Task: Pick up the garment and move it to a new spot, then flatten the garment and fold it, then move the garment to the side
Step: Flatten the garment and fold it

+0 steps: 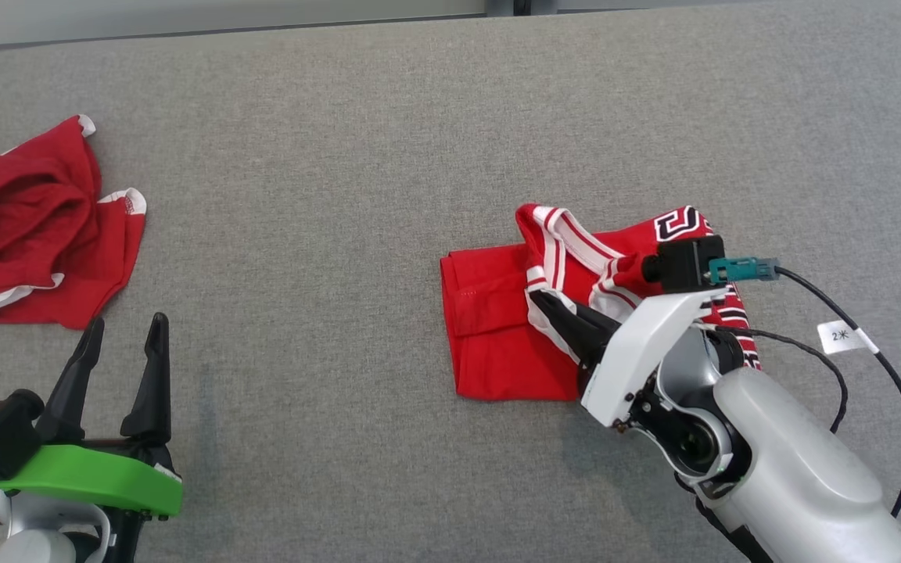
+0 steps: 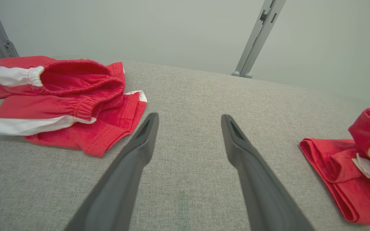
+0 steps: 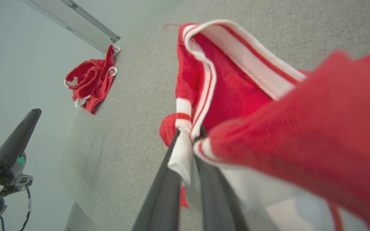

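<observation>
Nearest the head camera, the right arm's pale forearm [image 1: 795,469] is slanting in from the lower right with a black cable [image 1: 900,407] looping beside it. The left gripper [image 1: 127,320] is hovering at the lower left beyond a green wrist cover [image 1: 91,473], its two dark fingers standing wide apart and holding nothing. Just past the forearm, the right gripper [image 1: 540,299] is pinching closed on the white-and-red striped trim of the red sports jersey with black-and-white lettering [image 1: 497,344], and the right wrist view is showing white fabric caught between the fingers. That jersey is lying right of centre on the grey fabric-covered table [image 1: 341,156], its lower part folded flat and its upper part bunching up at the gripper. Farther off, crumpled red shorts with white bands [image 1: 36,227] are sitting on the table's left side, well apart from the jersey.
</observation>
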You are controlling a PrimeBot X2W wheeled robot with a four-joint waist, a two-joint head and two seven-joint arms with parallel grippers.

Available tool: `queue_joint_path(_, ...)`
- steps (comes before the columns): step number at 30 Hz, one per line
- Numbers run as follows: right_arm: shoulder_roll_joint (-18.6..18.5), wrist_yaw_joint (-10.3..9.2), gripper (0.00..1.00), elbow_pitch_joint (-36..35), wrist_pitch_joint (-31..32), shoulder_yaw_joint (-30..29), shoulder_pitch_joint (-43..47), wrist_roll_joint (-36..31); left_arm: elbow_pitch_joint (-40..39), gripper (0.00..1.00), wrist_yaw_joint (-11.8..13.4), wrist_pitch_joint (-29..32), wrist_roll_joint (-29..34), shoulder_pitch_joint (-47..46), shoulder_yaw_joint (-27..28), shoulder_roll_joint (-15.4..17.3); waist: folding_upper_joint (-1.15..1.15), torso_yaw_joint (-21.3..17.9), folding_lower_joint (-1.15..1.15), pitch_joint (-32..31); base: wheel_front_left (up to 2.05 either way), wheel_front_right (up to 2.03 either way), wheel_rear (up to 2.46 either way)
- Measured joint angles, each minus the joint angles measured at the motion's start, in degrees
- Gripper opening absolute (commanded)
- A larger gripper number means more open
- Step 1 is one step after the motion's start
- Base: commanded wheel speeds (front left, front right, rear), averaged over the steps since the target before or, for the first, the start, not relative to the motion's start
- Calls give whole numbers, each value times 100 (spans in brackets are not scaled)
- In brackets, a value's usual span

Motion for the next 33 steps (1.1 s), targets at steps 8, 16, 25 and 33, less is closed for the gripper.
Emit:
queue_joint_path(8, 226, -69, 100, 509, -279, 225, -324, -512, 138, 100, -1, -1, -32, -6, 4, -45, 0, -24, 0, 11, 0, 0, 0)
queue_joint_path(16, 370, -30, 100, 584, -307, 625, -541, -724, 246, 100, -1, -40, -75, -4, 94, -93, 0, -89, 0, -84, 0, 0, 0)
queue_joint_path(25, 430, 112, 100, -151, -388, 576, -644, -735, 276, 100, -1, -93, -177, 27, 246, -132, 0, -230, 0, -203, 0, 0, 0)
queue_joint_path(33, -566, -194, 100, -2, -638, -862, -220, -437, 153, 100, -1, -136, -219, 51, 238, -183, 0, -253, 0, -159, 0, 0, 0)
